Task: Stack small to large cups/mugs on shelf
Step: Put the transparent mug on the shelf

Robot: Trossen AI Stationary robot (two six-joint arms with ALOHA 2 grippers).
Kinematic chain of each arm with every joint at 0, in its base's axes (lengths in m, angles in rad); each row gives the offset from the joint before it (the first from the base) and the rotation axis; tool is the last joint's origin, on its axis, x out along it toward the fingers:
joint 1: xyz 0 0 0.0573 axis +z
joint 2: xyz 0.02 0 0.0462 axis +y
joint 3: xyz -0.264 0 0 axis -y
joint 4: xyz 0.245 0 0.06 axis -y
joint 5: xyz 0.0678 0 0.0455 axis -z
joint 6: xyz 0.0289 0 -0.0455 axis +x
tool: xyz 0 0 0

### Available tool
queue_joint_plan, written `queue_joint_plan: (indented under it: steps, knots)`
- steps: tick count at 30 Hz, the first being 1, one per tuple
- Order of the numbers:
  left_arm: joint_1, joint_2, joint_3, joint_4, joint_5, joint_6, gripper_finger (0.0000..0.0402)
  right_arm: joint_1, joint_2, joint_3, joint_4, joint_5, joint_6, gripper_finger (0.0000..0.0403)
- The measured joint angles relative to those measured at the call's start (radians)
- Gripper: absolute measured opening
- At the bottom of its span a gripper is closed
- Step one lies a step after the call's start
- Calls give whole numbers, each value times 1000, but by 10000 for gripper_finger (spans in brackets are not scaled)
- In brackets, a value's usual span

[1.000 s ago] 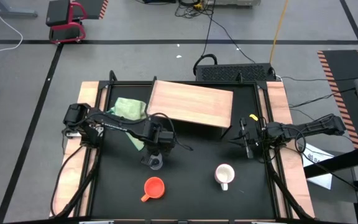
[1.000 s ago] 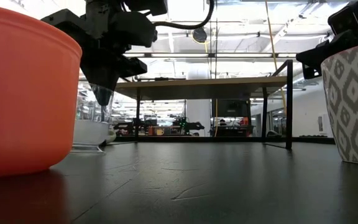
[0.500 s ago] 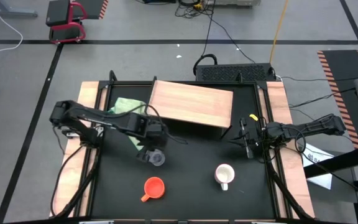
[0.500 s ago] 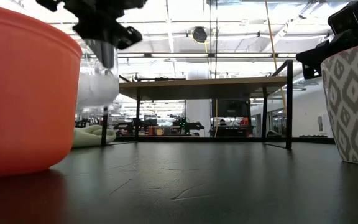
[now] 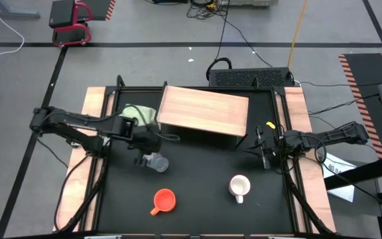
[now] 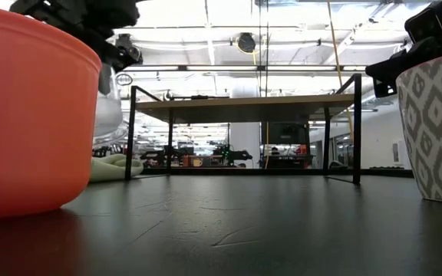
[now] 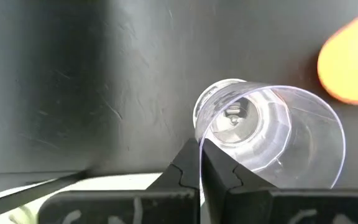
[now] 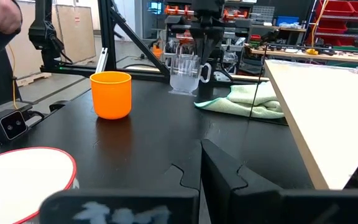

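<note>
High view: the left gripper (image 5: 146, 154) is clamped on the rim of the small clear glass cup (image 5: 156, 162) and holds it above the black tabletop (image 5: 197, 192), in front of the light green cloth (image 5: 138, 114); a second ago the cup was nearer the table's middle, so the arm has drawn back toward its own side with it. The shelf (image 5: 204, 110) carries nothing yet, while the orange mug (image 5: 164, 200) and the white mug (image 5: 239, 186) stand untouched near the front edge. The right gripper (image 5: 262, 147) waits closed and empty at the right side of the table. Low view: the cup (image 6: 107, 111) hangs clear of the surface, partly hidden behind the orange mug (image 6: 29, 115), where before it stood on the table. Left wrist view: the fingers (image 7: 191, 168) pinch the cup's wall, its base pointing away from the camera, so the glass (image 7: 272, 134) is tilted. Right wrist view: the cup (image 8: 184, 73) hangs off the table under the far gripper (image 8: 201, 38), beside the cloth (image 8: 253, 98). Judging by this, the lift is done and carrying to the shelf comes next
</note>
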Motion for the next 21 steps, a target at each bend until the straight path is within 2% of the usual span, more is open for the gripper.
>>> queue_joint_plan:
  steps: [10,21]
  knots:
    - [-7,-234,-159,72,-8,-106,0,0,0,0,0,0,0,0]
    - [-11,-337,-286,140,-37,-164,0,0,0,0,-1,0,0,0]
